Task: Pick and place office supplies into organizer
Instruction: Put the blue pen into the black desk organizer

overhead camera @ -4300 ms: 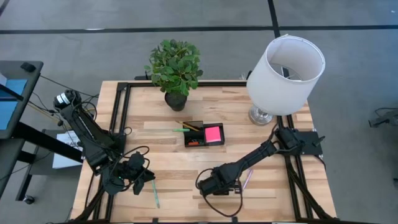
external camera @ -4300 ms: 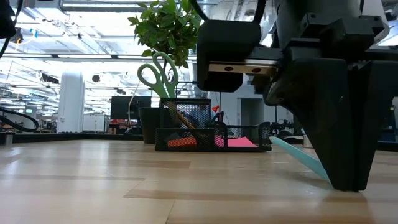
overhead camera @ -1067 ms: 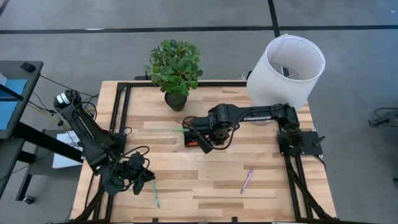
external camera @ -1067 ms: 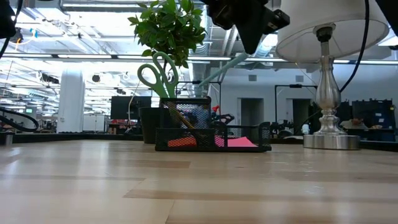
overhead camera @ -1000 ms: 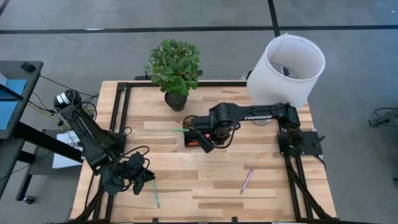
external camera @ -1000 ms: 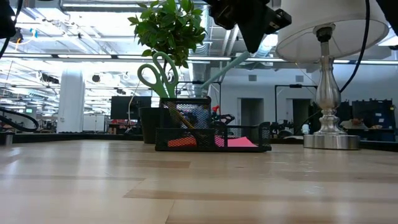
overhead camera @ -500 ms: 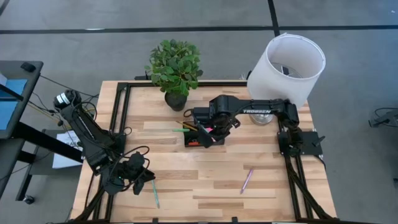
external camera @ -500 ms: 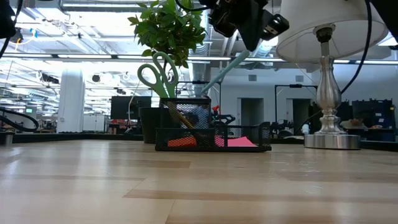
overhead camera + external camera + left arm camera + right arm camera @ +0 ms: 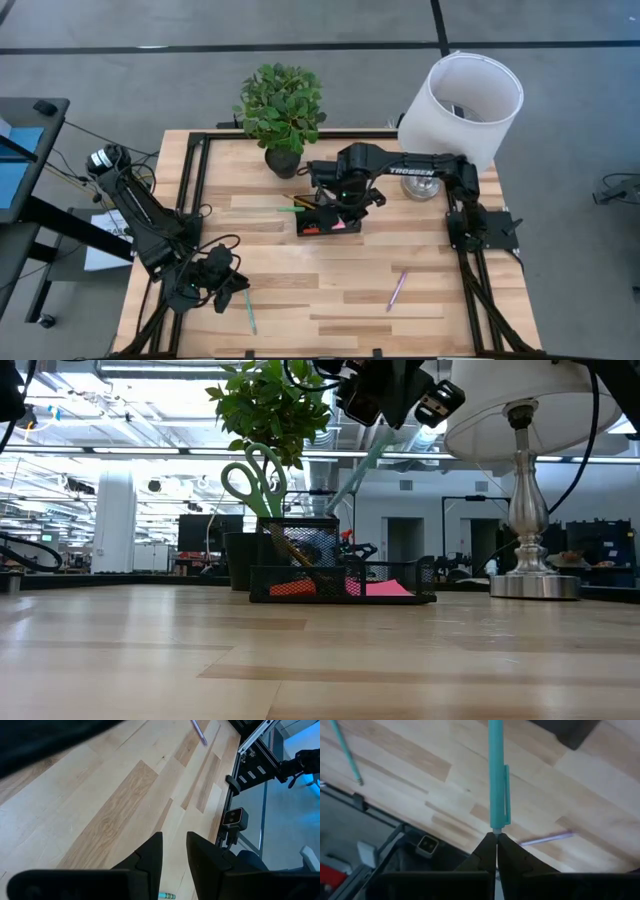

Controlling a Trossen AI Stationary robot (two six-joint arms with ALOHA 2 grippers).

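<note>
Step in hand: placing a pen; carry done, release not yet made.
Right gripper [image 9: 383,422]: above the organizer [image 9: 328,221], fingers clamped tight on the top end of a teal pen [image 9: 496,775], which hangs tip-down and tilted over the tall rear cup.
Organizer contents: scissors [image 9: 252,478] upright in the cup, pink pad [image 9: 386,588] in the tray.
Left gripper [image 9: 172,851]: parked low at the near left corner, fingers slightly parted, holding nothing.
Outstanding: second teal pen [image 9: 249,313] and purple pen [image 9: 396,290] on the table.
Next move: judged to need lowering the tip into the cup, then opening.
</note>
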